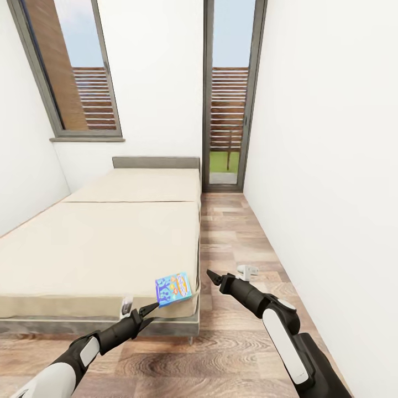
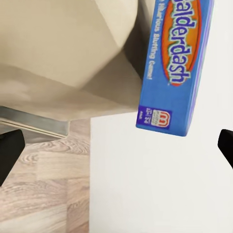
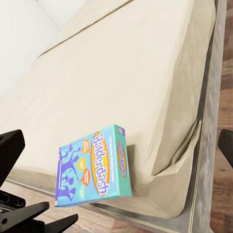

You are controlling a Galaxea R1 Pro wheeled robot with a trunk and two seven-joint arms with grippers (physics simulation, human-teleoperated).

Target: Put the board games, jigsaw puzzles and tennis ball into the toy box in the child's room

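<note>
A small blue board game (image 1: pixel 174 287) with cartoon print lies flat at the near right corner of the bed (image 1: pixel 99 249), on top of the beige mattress. The right wrist view shows its printed face (image 3: pixel 94 167) turned up. My left gripper (image 1: pixel 150 308) is open just below and left of the box, not touching it. In the left wrist view the box (image 2: pixel 174 63) lies ahead of the widely spread fingertips (image 2: pixel 9 150). My right gripper (image 1: pixel 211 275) hangs open over the floor to the right of the box, holding nothing.
The grey bed frame (image 1: pixel 166 327) runs along the near edge. A strip of wood-plank floor (image 1: pixel 232 237) lies between the bed and the white right wall (image 1: pixel 331 193), leading to a tall glass door (image 1: pixel 228 110). A dark-framed window (image 1: pixel 72 72) is at the back left.
</note>
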